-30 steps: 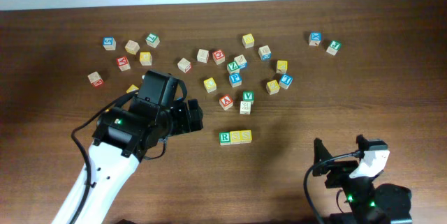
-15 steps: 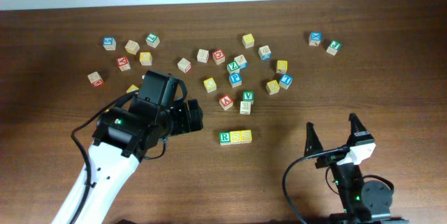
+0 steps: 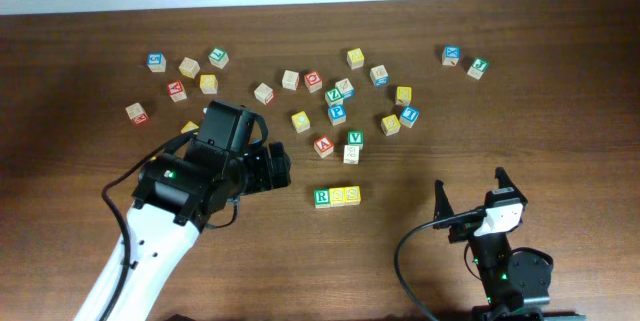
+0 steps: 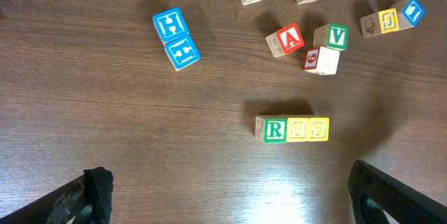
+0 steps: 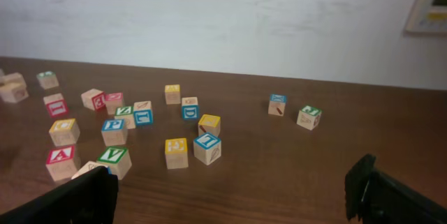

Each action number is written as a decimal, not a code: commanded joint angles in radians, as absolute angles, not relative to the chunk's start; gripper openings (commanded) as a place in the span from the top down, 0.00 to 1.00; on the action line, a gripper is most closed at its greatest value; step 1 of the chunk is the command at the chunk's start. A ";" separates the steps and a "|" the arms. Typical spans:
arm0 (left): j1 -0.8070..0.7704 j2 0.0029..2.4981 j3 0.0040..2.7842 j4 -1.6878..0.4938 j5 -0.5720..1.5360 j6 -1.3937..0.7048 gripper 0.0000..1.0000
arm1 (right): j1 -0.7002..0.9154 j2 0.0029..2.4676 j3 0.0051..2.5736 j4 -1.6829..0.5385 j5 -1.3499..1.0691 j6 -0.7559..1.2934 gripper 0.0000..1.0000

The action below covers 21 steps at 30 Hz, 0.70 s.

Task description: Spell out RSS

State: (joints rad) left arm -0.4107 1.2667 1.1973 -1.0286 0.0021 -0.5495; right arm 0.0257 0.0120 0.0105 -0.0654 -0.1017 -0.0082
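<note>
Three letter blocks stand touching in a row on the brown table: a green R block point(image 3: 322, 197) point(image 4: 274, 129), then two yellow S blocks point(image 3: 345, 196) point(image 4: 309, 129). My left gripper point(image 3: 281, 169) point(image 4: 230, 196) is open and empty, hovering left of the row. My right gripper point(image 3: 468, 193) point(image 5: 234, 192) is open and empty at the front right, well apart from the row. The row does not show in the right wrist view.
Several loose letter blocks lie scattered across the far half of the table, the nearest being a pale-topped block and a red A block point(image 3: 324, 146). Two blue blocks point(image 4: 175, 38) lie to the left in the left wrist view. A white wall point(image 5: 209, 15) stands behind the table.
My right arm has moved slightly forward and down and its gripper has turned level. The left arm and the blocks have not moved.
</note>
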 commanded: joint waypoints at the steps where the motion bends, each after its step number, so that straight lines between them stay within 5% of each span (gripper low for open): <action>1: -0.405 1.255 1.210 -1.027 -0.008 -0.545 0.01 | 0.019 0.003 0.006 -0.077 -0.070 0.035 0.02; 21: -0.405 1.255 1.210 -1.027 -0.008 -0.545 0.01 | 0.019 0.004 0.006 -0.075 -0.074 0.008 0.02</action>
State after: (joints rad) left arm -0.4107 1.2667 1.1973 -1.0286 0.0021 -0.5495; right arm 0.0257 0.0120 0.0105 -0.0677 -0.0788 0.0143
